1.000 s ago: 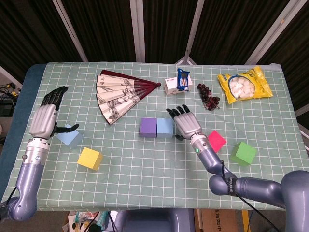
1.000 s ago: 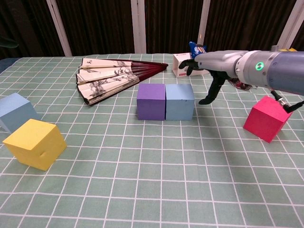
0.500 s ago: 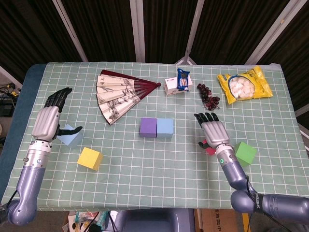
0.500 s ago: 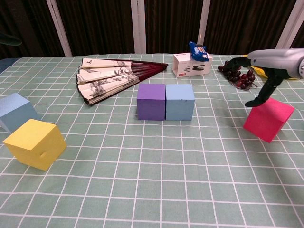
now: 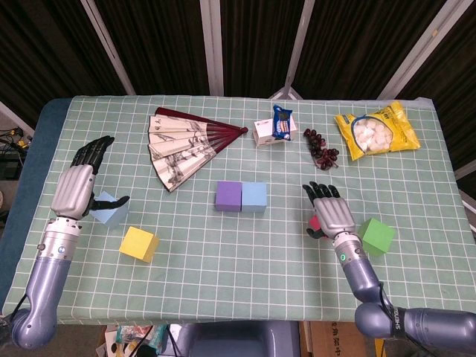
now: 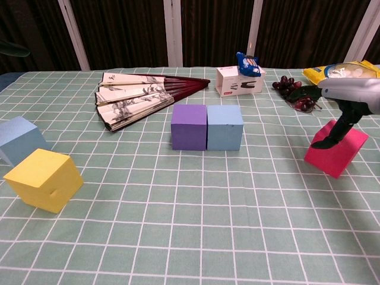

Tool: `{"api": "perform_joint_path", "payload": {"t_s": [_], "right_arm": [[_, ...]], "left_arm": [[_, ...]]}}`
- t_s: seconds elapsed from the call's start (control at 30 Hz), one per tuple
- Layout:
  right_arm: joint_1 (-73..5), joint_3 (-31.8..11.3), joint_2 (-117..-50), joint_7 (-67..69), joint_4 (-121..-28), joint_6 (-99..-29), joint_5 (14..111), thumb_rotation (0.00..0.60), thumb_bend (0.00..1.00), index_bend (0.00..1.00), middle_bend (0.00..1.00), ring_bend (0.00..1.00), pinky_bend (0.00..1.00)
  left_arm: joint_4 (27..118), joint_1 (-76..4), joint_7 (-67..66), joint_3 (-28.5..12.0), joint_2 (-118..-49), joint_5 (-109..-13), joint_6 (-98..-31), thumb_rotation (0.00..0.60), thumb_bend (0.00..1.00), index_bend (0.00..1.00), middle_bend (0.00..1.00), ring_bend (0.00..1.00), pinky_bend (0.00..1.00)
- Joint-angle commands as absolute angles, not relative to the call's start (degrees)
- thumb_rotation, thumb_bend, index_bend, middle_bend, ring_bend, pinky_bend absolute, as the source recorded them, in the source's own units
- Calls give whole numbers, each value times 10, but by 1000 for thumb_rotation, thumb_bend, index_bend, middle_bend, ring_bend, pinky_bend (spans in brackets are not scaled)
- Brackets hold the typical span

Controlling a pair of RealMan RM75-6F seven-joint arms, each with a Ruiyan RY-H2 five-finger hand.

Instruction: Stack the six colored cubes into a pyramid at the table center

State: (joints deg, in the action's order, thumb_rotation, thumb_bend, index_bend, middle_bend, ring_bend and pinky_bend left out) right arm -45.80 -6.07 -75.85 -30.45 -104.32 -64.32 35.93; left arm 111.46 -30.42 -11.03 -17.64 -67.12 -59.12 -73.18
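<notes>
The right hand (image 5: 329, 211) sits low right of centre in the head view, fingers spread and lowered over the red cube (image 6: 336, 148), its thumb hovering in front of the cube in the chest view; nothing is gripped yet. The red cube looks tilted on the bench (image 5: 245, 253). Just right of it stands the green cube (image 5: 375, 236). At mid-frame the purple cube (image 5: 229, 195) and blue cube (image 5: 254, 196) stand touching, side by side (the start of a bottom row, I judge).

At the left edge the left hand (image 5: 76, 187) hangs wide with fingers straight, holding nothing, its thumb just beside the light blue cube (image 5: 110, 210); the yellow cube (image 5: 139, 243) lies below that.

The cubes look light and rigid, with matte faces that should not slip. The surest hold would be thumb on one flat side and fingers on the opposite side, clear of the corners, so the cube can be set down square.
</notes>
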Motion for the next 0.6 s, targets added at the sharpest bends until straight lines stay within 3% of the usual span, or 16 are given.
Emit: {"api": "perform_joint_path", "payload": {"t_s": [0.03,0.6], "right_arm": [[-457,-60,-768,-313,-1040,-651,365,600,269,0,20,0,0],[-435,-51,-789,-345,-982,-660,325,600,270,0,16,0,0]], "left_arm": [[1115,-304,-108,-177,-670,-592,-733,600,121,0,33,31,0],[1114,-303,-105,-178,-668,-592,-733,600,121,0,33,31,0]]}}
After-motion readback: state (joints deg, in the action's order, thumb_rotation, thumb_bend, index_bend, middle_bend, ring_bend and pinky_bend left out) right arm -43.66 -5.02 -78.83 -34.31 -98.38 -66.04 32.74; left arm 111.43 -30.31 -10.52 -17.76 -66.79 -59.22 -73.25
